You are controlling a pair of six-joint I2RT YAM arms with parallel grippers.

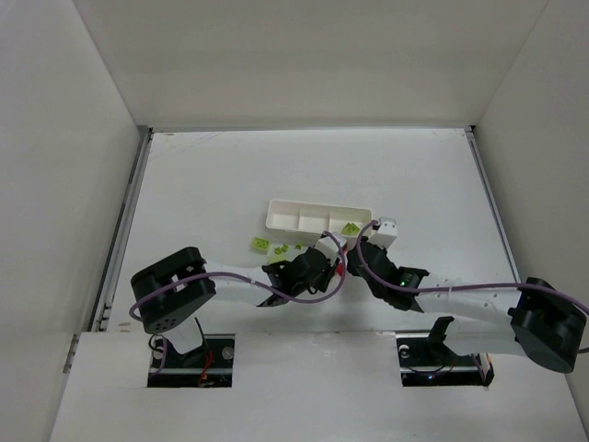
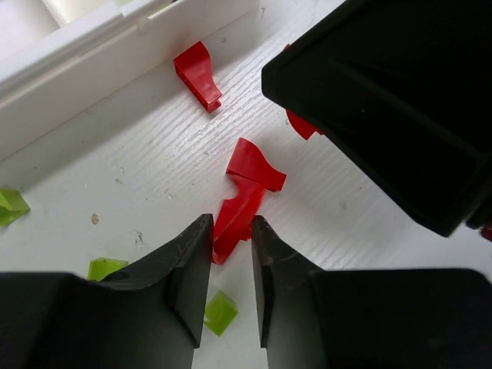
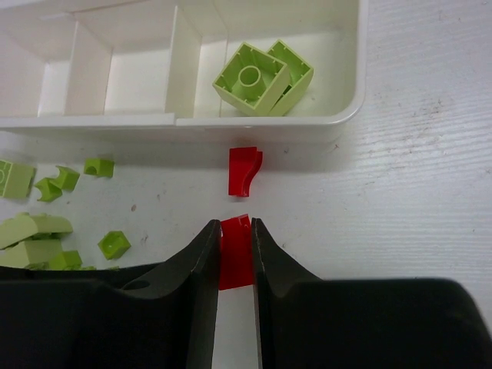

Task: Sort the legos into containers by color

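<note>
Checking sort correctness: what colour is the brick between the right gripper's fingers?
Bright red: the brick in the right gripper, clearest in the right wrist view.

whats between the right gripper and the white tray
One loose red lego lies on the table between the right gripper and the tray, by its near wall, seen in the right wrist view.

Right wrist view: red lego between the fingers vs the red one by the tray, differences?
The gripped red lego sits clamped in the right gripper; the loose red lego lies free on the table. The gripped one is partly hidden by the fingers; the loose one shows whole, with its curved side visible. The loose one lies nearer the tray. Both are red and outside the tray.
</note>
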